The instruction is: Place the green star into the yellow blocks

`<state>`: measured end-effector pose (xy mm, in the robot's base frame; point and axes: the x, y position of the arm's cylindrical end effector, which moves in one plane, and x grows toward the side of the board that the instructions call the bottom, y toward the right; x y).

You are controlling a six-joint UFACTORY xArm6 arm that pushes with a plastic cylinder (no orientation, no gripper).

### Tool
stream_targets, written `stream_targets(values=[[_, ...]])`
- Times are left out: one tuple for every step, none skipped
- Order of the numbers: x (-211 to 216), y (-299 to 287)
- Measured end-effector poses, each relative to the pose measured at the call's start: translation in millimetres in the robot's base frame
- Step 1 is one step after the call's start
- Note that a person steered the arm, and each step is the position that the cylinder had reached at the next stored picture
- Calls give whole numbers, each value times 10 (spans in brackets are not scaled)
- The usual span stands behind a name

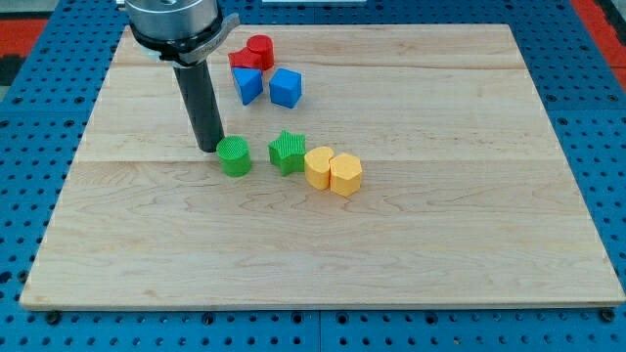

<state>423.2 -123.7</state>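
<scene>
We are finding our tip standing on the wooden board just to the view's left of the green round block, touching it or very nearly so; the gap is too fine to settle. The arm is carrying no gripper, only the dark rod, so there is nothing to report as open or closed, and it is holding nothing.

The green star is lying just to the view's right of the round green block, a small gap between them. On its far side it is sitting right beside the first yellow block, seemingly touching it. The second yellow block is pressing against the first, further to the view's right and slightly lower.

We are judging the task to be close to done: the star is already neighbouring the yellow pair. Any remaining nudge is calling for a short rightward push, but the green round block is standing between our tip and the star, so we are advising going around it or pushing through it with care.

Well apart toward the view's top, the red blocks, the blue triangular block and the blue cube are obstructing nothing.
</scene>
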Motion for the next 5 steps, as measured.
stream_targets(values=[[139, 249], [265, 691], [268, 125], [102, -37], [-148, 588]])
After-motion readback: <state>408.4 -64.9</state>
